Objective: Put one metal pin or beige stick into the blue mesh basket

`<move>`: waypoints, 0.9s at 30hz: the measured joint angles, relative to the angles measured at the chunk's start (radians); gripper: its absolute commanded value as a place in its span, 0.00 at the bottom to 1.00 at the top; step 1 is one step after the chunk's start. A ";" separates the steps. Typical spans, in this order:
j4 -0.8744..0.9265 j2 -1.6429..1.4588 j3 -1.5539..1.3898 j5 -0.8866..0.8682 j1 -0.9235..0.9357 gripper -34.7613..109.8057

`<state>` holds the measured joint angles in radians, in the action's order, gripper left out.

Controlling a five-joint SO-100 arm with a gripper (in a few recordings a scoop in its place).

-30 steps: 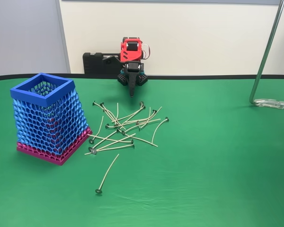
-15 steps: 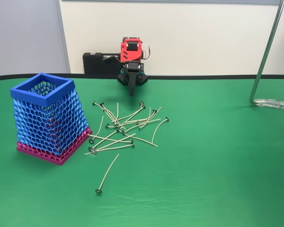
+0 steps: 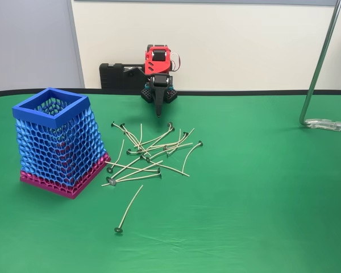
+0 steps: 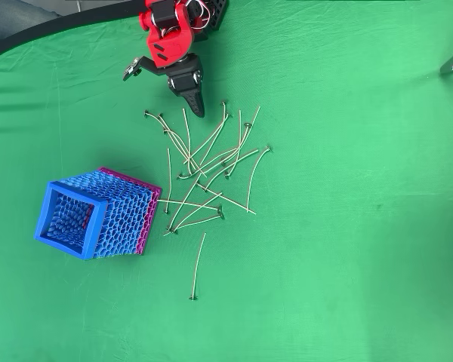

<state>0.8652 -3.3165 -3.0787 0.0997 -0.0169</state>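
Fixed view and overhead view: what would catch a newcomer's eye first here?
The tall blue mesh basket with its magenta bottom band stands on the green table, left in the fixed view. Beside it, mid-table, lies a tangled scatter of beige sticks with dark heads, one stick apart toward the camera. Behind the scatter the red arm's gripper points down, shut, holding nothing.

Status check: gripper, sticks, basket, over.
Black gripper shut, empty, at pile's far edge. Thin beige sticks with dark heads all on the green cloth. Blue honeycomb-mesh basket upright. Path unobstructed.
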 measured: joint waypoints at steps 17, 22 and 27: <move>0.043 0.262 0.227 0.028 0.002 0.25; 0.097 0.388 0.385 0.000 -0.020 0.25; 0.175 0.500 0.535 -0.035 -0.061 0.24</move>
<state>1.0400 -2.8164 -2.5433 0.0644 -0.0782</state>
